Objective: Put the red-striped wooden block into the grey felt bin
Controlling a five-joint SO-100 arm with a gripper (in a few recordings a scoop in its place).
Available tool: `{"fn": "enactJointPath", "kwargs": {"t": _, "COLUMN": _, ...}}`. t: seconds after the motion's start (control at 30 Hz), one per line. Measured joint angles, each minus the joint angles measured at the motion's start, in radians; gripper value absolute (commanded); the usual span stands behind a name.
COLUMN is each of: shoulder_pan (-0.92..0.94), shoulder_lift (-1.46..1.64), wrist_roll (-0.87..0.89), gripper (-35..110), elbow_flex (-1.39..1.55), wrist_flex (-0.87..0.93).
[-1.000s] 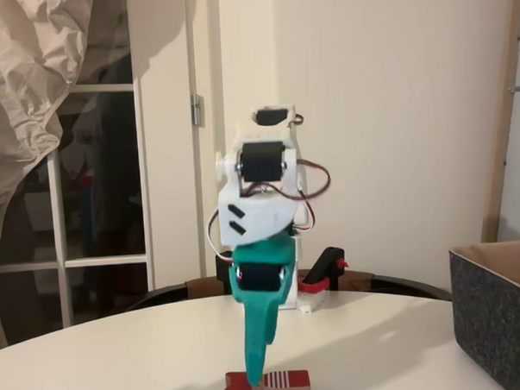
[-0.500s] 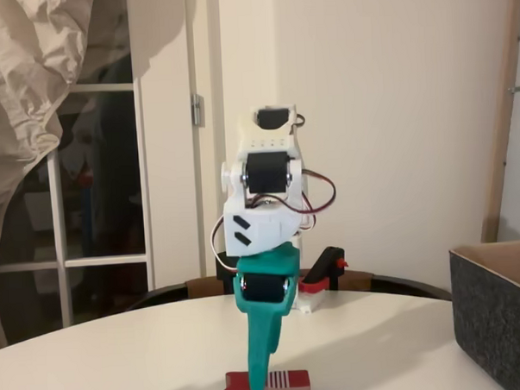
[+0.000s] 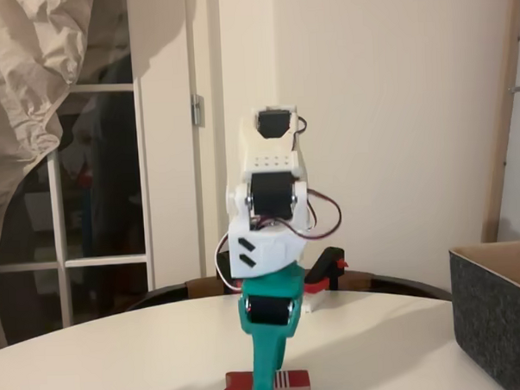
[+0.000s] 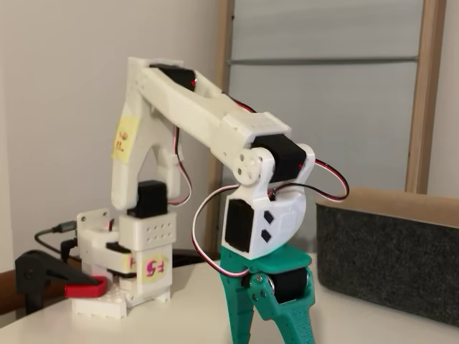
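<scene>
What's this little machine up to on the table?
A small white robot arm with a teal gripper is reaching down onto a flat wooden block with a red, white-striped top near the front of the white table. Whether its jaws have closed on the block can't be made out. A big dark grey felt bin waits to the right in this fixed view.

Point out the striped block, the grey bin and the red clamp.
red-striped wooden block (image 3: 292,381), a fixed view, striped top right of the teal finger.
grey felt bin (image 4: 387,258), a fixed view, front wall.
red-and-black clamp (image 4: 84,289), a fixed view, red handle.
</scene>
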Motion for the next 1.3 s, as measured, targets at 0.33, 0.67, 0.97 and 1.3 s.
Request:
{"fn": "enactJointPath", "kwargs": {"t": 0.33, "shoulder_pan": 0.003, "shoulder_lift": -0.041, "wrist_roll": 0.008, "gripper": 38, "elbow_flex": 0.0, "wrist_flex": -0.041}}
{"fn": "enactJointPath", "kwargs": {"t": 0.67, "shoulder_pan": 0.0, "shoulder_lift": -0.054, "wrist_roll": -0.009, "gripper": 26, "elbow_flex": -0.002, "wrist_flex": -0.071}}
{"fn": "enactJointPath", "kwargs": {"t": 0.97, "shoulder_pan": 0.003, "shoulder_lift": -0.054, "wrist_roll": -0.009, "gripper": 19, "elbow_flex": -0.008, "wrist_flex": -0.094}}
{"fn": "enactJointPath", "kwargs": {"t": 1.3, "shoulder_pan": 0.005, "shoulder_lift": -0.049, "wrist_roll": 0.005, "gripper": 12, "elbow_flex": -0.009, "wrist_flex": -0.095}}
